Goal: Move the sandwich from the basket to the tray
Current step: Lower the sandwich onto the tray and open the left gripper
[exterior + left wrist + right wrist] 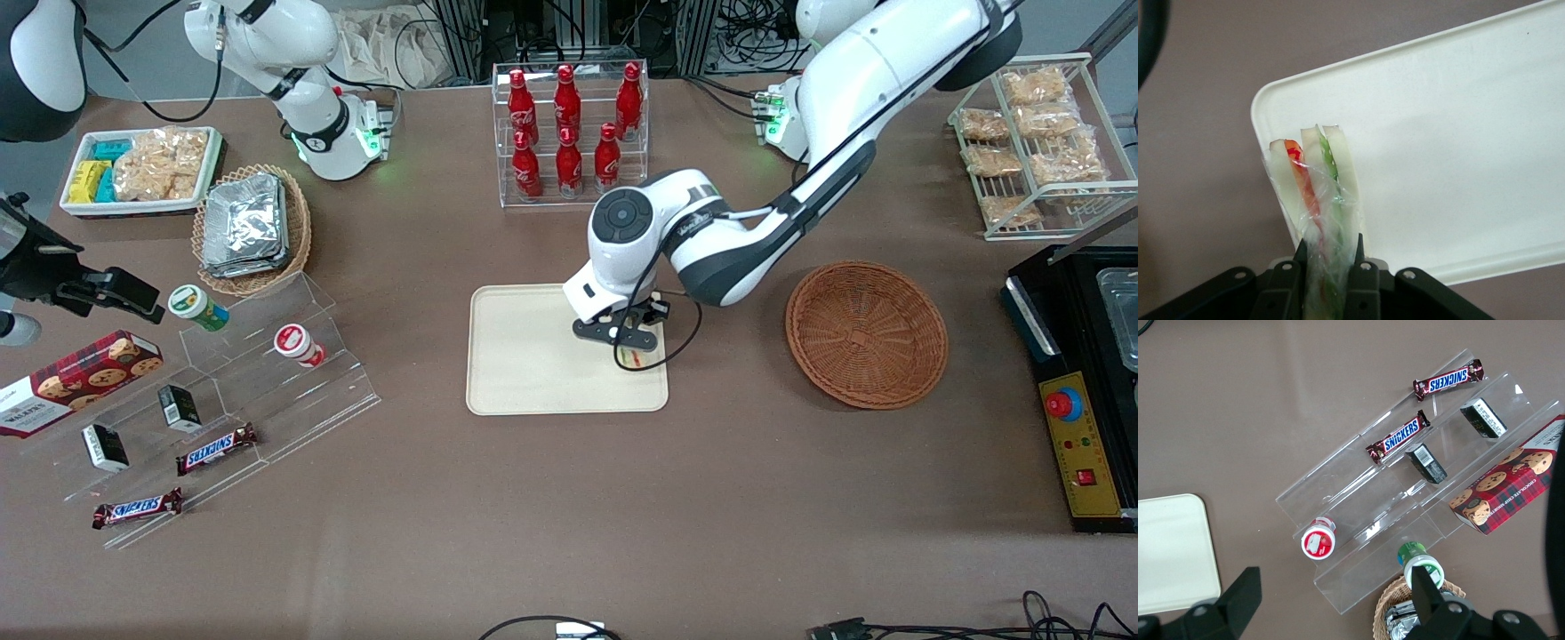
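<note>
Claw (625, 341) hung over the tray (524, 373), at the tray's edge nearest the basket (867, 333). It was clenched on the sandwich (633, 357). The wrist view showed both black fingers (1365, 270) pressed flat against the outer bread slices, the clear wrap bunched between them.

Sandwich (1315, 193) was held on edge, layers running away from the claw: pale bread outside, an orange-red strip and a green strip within. Gripping across the slices probably kept the wedge from splaying and left its long edge free to meet the tray first. The wrap looked slack and creased near the fingers, so it may cling on release.

Tray (1458, 133) sat flat on the brown worktop (569, 498). The wedge lay over the tray's rounded corner, close to the rim. I could not tell whether it touched the surface or hung just above it.

Basket sat on the worktop toward the working arm's end, well apart from the tray, nothing visible in it.

Judgement: the carry looked finished and the set-down was in hand. Placement so near the rim left little margin. If the wedge tipped outward on release, it could come to rest on the rim or off the tray. A low release should limit that.
</note>
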You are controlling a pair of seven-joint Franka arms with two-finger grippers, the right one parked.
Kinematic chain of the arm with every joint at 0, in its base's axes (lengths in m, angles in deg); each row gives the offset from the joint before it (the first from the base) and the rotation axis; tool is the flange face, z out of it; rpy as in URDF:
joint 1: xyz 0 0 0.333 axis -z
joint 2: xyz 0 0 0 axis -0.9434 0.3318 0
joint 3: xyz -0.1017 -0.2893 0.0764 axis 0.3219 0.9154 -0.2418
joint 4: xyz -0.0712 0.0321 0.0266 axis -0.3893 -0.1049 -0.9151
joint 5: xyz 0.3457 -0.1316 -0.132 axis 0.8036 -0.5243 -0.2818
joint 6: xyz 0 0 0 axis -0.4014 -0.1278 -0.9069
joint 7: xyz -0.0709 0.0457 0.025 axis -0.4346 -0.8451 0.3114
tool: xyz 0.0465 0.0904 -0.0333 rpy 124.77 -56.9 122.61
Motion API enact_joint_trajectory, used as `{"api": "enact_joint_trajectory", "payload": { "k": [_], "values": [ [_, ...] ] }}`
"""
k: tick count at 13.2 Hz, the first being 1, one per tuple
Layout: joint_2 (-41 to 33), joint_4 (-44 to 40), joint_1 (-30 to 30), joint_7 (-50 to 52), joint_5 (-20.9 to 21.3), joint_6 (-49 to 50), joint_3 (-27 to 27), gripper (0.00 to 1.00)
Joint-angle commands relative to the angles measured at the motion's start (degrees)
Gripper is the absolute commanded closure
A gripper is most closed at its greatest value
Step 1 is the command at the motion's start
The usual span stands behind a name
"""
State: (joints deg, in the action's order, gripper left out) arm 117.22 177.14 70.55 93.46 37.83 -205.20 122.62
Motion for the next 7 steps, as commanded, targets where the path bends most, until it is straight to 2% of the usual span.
{"api": "enact_joint_trajectory", "payload": {
  "k": [1,7],
  "values": [
    [-0.25,3.26,0.25,1.36,1.08,-6.50,-3.07,0.75],
    [-0.08,5.65,0.34,2.41,2.31,-10.05,-5.19,0.75]
  ]
}}
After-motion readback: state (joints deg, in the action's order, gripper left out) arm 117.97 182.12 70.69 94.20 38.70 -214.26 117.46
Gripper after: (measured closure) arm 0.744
